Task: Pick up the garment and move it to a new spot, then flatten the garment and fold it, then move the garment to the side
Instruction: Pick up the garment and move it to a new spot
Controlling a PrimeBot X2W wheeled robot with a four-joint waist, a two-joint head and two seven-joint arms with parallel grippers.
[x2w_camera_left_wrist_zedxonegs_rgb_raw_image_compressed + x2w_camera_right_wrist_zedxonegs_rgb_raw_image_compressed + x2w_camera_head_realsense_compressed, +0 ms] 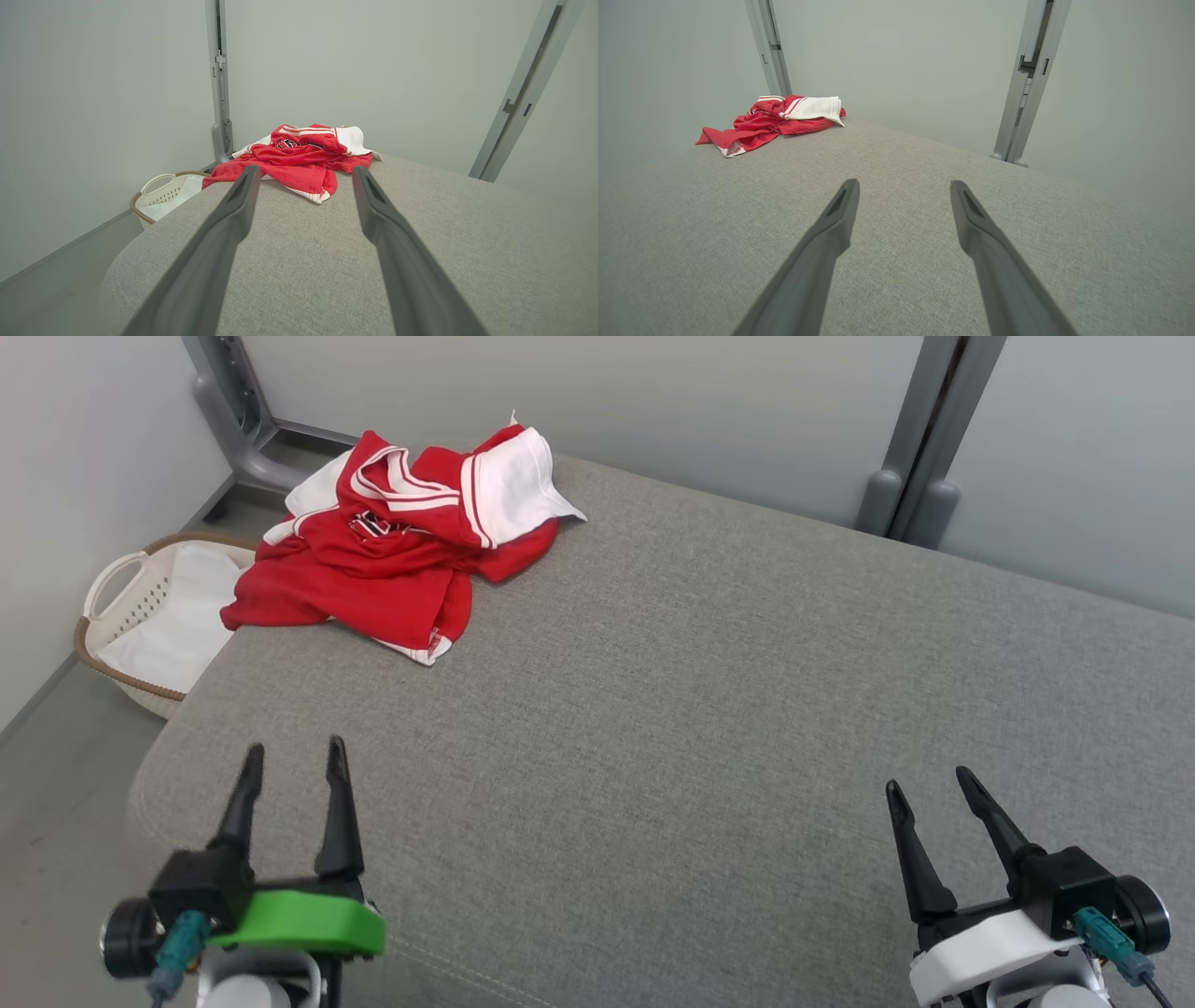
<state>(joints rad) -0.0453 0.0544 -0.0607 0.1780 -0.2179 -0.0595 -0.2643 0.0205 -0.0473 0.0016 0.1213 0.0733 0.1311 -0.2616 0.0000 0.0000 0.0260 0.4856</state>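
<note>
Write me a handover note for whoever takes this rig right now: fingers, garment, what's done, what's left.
left gripper: fingers open, empty, at the near left of the grey upholstered surface.
right gripper: fingers open, empty, at the near right.
red and white jersey: crumpled at the far left corner of the surface, by the edge next to the white laundry basket on the floor.
Done: nothing yet; the jersey is untouched.
Left: pick it up, move it to a new spot, flatten, fold, move it aside.

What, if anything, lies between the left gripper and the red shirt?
Nothing visible does. Plain grey upholstery runs from the open left gripper to the crumpled red shirt at the far left corner.
</note>
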